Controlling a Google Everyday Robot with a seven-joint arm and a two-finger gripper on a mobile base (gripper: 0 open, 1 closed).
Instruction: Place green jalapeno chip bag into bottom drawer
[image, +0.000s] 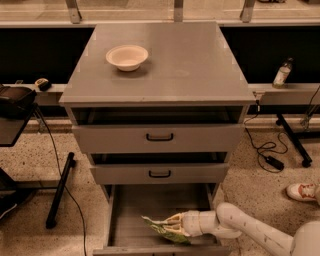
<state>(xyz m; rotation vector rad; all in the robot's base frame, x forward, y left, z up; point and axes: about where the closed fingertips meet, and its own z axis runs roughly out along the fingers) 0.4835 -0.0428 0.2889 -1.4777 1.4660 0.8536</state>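
The green jalapeno chip bag is a crinkled light-green foil bag lying low inside the open bottom drawer, near its front right. My gripper reaches in from the right on a white arm and is opening to release the bag, its pale fingers over the bag's right half. The bag's left tip sticks out free toward the drawer's middle. The bag sits at or just above the drawer floor; I cannot tell if it touches.
A white bowl stands on the grey cabinet top. The two upper drawers with black handles are slightly open. A bottle stands on the right ledge; cables and a shoe lie on the floor right.
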